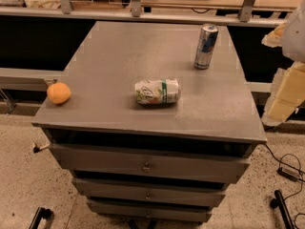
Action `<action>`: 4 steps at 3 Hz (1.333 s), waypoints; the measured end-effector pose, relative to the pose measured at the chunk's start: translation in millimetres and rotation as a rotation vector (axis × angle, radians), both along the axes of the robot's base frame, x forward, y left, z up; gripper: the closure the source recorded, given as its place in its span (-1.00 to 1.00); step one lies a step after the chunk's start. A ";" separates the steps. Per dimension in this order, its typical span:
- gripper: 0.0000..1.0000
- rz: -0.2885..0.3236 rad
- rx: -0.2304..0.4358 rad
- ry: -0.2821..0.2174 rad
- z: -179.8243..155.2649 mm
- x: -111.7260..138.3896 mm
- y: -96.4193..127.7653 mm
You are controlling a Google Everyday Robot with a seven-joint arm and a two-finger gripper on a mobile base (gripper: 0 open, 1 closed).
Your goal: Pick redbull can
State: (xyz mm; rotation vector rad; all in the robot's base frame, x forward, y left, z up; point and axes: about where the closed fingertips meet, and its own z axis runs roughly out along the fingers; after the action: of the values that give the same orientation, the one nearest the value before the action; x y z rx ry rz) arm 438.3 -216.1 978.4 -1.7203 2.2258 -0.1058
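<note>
The redbull can point(206, 46) stands upright near the back right corner of the grey cabinet top point(119, 56). It is slim, silver with blue panels and a silver top. My gripper point(285, 92) shows as pale cream parts at the right edge of the view. It is beyond the cabinet's right side, lower and to the right of the can, and apart from it. Nothing is seen in it.
A wider white can with a green band point(157, 91) lies on its side mid-top, in front and left of the redbull can. An orange point(58, 93) sits at the left edge. Drawers point(147, 165) are below, a shelf point(190, 4) behind, and cables point(288, 171) on the floor to the right.
</note>
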 end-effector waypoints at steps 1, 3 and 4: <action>-1.00 0.000 0.000 -0.002 0.6 0.4 0.1; -1.00 0.046 0.084 -0.058 16.4 61.1 -3.8; -1.00 0.033 0.233 -0.109 23.7 115.8 -8.8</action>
State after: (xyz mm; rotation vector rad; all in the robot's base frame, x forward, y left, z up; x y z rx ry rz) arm 554.1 -224.9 1002.0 -1.5858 2.0420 0.0641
